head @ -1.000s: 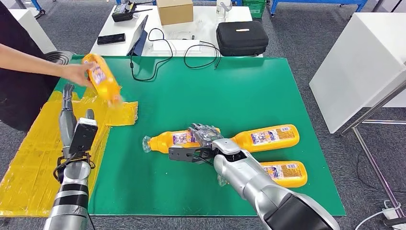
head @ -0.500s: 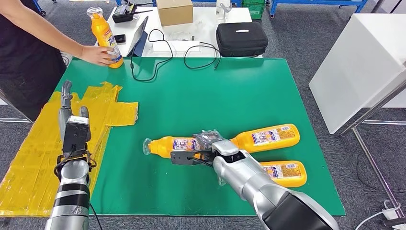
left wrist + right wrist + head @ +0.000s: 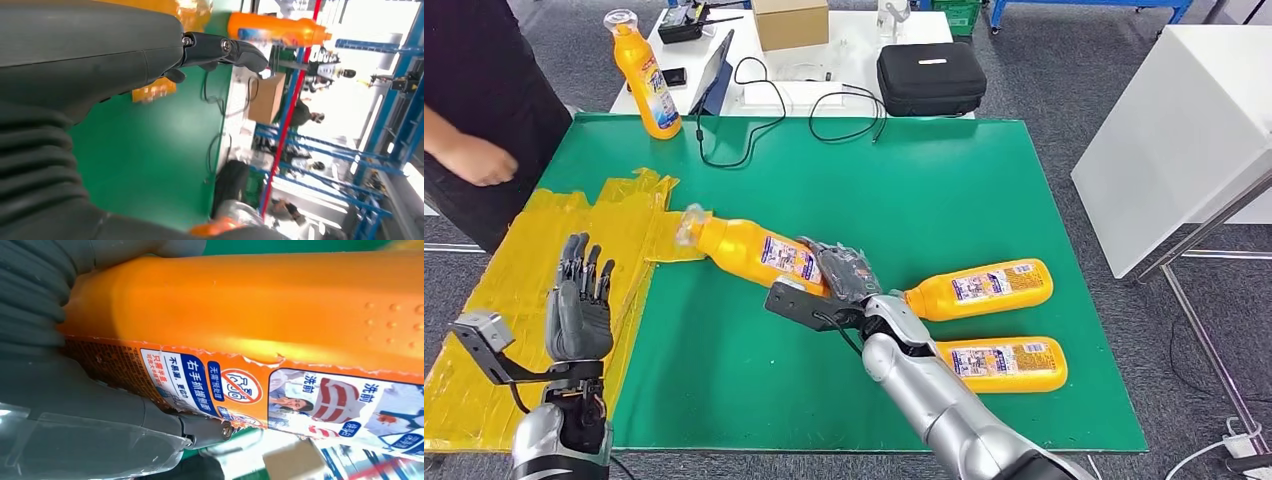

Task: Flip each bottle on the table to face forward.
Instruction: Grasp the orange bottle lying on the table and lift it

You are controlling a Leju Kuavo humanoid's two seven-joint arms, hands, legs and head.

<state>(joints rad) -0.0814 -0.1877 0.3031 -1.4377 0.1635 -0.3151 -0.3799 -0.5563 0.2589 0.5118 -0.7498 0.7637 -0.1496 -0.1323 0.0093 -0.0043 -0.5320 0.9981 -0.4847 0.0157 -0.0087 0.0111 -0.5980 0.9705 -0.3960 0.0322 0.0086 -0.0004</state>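
We now hold the orange bottle (image 3: 759, 254) in our right hand (image 3: 844, 272), fingers wrapped round its body near the base. A second ago it lay flat on the green table (image 3: 924, 180); it is now lifted, its clear cap swung out toward the yellow sheet (image 3: 514, 290), so the flip looks under way. The right wrist view shows the printed label against our palm (which face that is, we cannot tell). Our left hand (image 3: 579, 305) has lowered, fingers spread and holding nothing, over the yellow sheet. The person (image 3: 484, 110) has set the upright bottle (image 3: 644, 75) at the table's far left corner and drawn the arm back. Two other bottles lie on their sides at our right, the nearer bottle (image 3: 999, 362) and the farther bottle (image 3: 984, 285), labels up, and we judge they may still need turning.
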